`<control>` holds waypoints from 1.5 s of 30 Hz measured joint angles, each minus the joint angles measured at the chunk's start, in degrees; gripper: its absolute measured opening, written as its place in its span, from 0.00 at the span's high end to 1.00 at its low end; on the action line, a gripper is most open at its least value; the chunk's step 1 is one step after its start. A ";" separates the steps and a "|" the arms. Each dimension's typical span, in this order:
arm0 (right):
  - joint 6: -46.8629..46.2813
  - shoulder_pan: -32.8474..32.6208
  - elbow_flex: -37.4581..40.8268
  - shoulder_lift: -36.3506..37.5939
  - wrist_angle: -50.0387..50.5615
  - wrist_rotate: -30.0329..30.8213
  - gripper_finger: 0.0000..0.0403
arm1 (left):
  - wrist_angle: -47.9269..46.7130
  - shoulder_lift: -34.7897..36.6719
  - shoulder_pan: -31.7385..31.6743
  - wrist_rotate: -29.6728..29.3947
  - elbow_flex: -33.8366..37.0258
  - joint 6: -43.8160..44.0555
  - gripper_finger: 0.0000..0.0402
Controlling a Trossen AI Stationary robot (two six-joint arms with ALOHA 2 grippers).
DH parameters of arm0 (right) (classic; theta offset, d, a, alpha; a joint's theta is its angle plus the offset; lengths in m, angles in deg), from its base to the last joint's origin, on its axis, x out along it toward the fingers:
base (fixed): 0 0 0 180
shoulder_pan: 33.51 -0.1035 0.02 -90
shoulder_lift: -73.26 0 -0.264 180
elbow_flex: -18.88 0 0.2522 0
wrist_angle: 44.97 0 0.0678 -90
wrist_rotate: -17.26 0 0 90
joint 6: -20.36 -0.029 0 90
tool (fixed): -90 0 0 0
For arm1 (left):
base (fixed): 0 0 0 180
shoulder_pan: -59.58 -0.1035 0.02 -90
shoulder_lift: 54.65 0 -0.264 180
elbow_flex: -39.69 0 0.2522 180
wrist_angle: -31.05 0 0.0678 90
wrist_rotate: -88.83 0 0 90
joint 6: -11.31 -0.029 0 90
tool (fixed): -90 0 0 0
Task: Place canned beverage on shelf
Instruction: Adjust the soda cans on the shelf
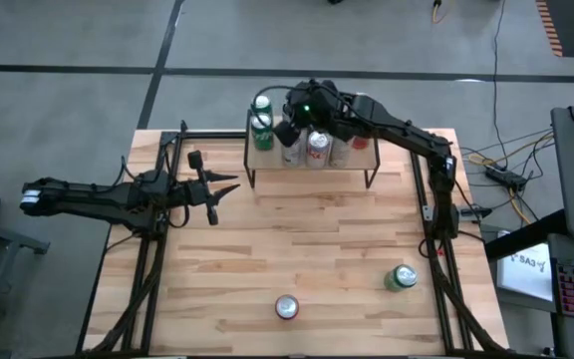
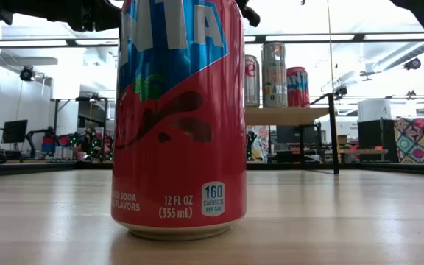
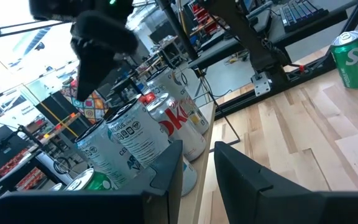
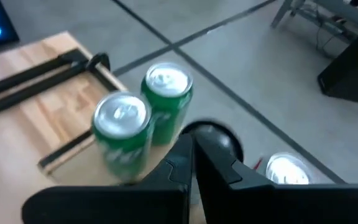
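The small low shelf with the light wood top board and thin black metal legs was seen standing at the far edge of the butcher-block counter, and it was already pretty crowded. Two green cans were parked at its left end, one behind the other, and a cluster of silver and red-and-white cans was packed along the middle and right.

The right arm was stretched out over the shelf, and its pincer was held just above the cans, right beside the green pair. In the right wrist view its dark fingers were pressed together with nothing between them, so it was clenched and empty, with the two green can tops seen off to the left.

The left arm was held out high over the left side of the counter, well apart from the shelf. Its pincer was pointed toward the shelf, the fingers left slightly parted with nothing gripped (just a narrow gap).

Two cans were left out on the near part of the counter: a red soda can near the front edge, filling most of the low view, and a green soda can off to its right.
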 joint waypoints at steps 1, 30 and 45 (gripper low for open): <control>0.52 0.65 0.00 -0.34 -1.23 -0.08 0.98 | 0.01 0.00 -0.01 0.00 0.00 0.00 0.81; -1.62 4.78 0.11 -5.07 -5.29 -3.43 0.98 | -0.06 -0.02 0.01 0.00 0.07 0.23 0.81; -1.80 3.40 0.11 -4.98 -3.71 -3.48 0.98 | -0.06 -0.02 0.01 0.00 0.07 0.24 0.81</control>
